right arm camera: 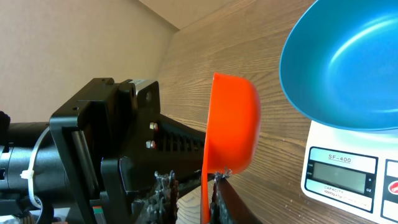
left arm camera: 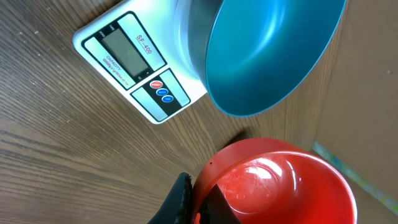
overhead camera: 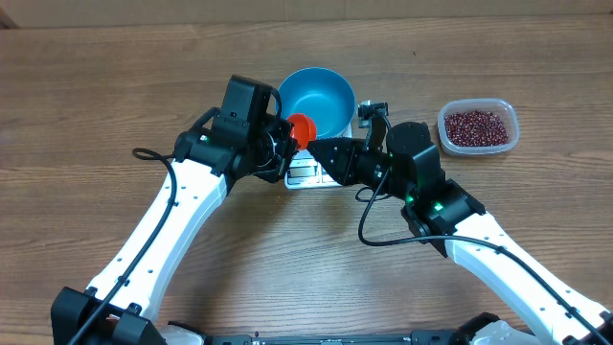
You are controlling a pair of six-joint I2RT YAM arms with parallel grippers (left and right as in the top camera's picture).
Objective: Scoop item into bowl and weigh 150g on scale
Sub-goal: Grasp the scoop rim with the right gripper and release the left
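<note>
The blue bowl [overhead camera: 316, 96] stands empty on the white scale [overhead camera: 305, 175], also seen in the left wrist view as bowl [left arm camera: 273, 50] and scale [left arm camera: 134, 59]. My left gripper [overhead camera: 283, 144] is shut on a red scoop [overhead camera: 301, 128], held empty over the bowl's front edge; one finger [left arm camera: 177, 202] presses its edge. My right gripper [right arm camera: 193, 190] is open around the scoop's thin handle [right arm camera: 205, 186]. The handle lies against the right finger [right arm camera: 222, 202], with a gap to the other one. The item, dark red beans [overhead camera: 475, 125], fills a clear tub at the right.
The clear tub [overhead camera: 513, 126] sits to the right of the scale, well apart from both arms. My left arm's black wrist [right arm camera: 106, 143] fills the left of the right wrist view, close to my right fingers. Both arms meet above the scale.
</note>
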